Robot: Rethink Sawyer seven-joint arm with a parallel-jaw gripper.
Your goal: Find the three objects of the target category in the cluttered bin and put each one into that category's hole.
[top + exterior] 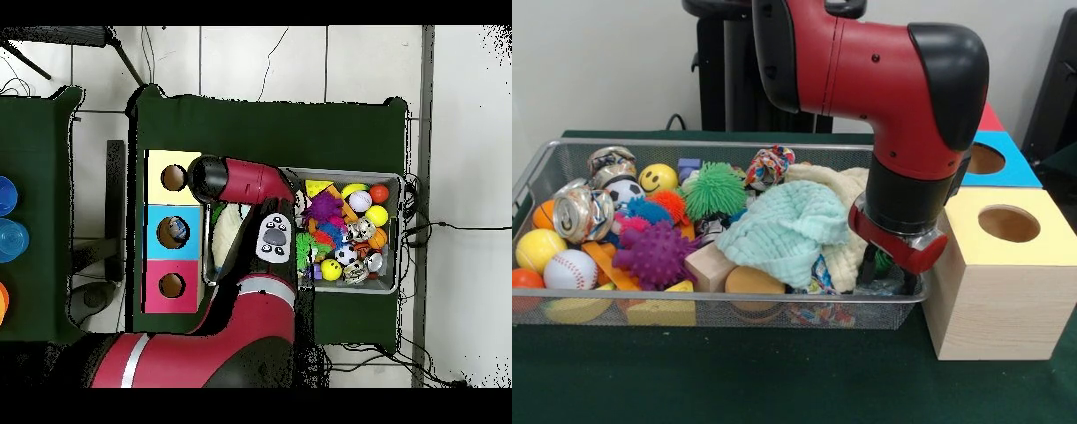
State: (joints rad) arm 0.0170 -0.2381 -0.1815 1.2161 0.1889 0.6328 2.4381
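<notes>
The bin (733, 302) is a silver wire-mesh basket full of clutter; its right rim also shows in the overhead view (401, 235). My gripper (887, 276) is lowered into the bin's right end, beside a cream cloth (843, 190) and a mint cloth (786, 225). A bit of green shows at its tip. The wrist hides whether it holds anything. In the overhead view the arm (250, 185) covers the gripper and the bin's left part. Three wooden boxes with holes stand beside the bin: yellow (1033, 243), blue (1020, 168) and red (990, 119).
In the bin lie a purple spiky ball (653, 252), a green spiky ball (715, 190), a crushed can (583, 212), a baseball (569, 269), a yellow ball (538, 250), a smiley ball (658, 178), a wood block (711, 265) and a rope toy (768, 166).
</notes>
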